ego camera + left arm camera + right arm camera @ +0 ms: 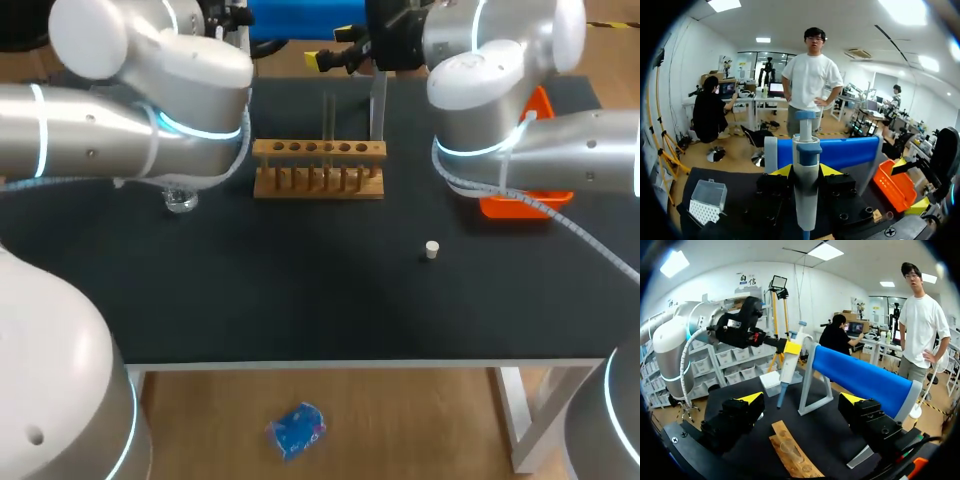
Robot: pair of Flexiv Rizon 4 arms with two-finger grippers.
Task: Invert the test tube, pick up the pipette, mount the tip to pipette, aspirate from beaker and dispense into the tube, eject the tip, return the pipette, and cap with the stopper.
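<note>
Black bench (300, 290) with a wooden rack (318, 168) near its far middle.
The rack stands upright, with a row of round holes along its top bar and pegs along its base. An orange bin (520, 206) sits to the rack's right, well apart from it and partly hidden. Behind the rack, at the far edge, a blue bar (300, 15) lies level on a pale grey frame (378, 105), one leg rising just past the rack's right end.

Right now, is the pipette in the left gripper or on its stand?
In the left gripper: the pipette is clamped between both yellow fingers, held above the table.
</note>
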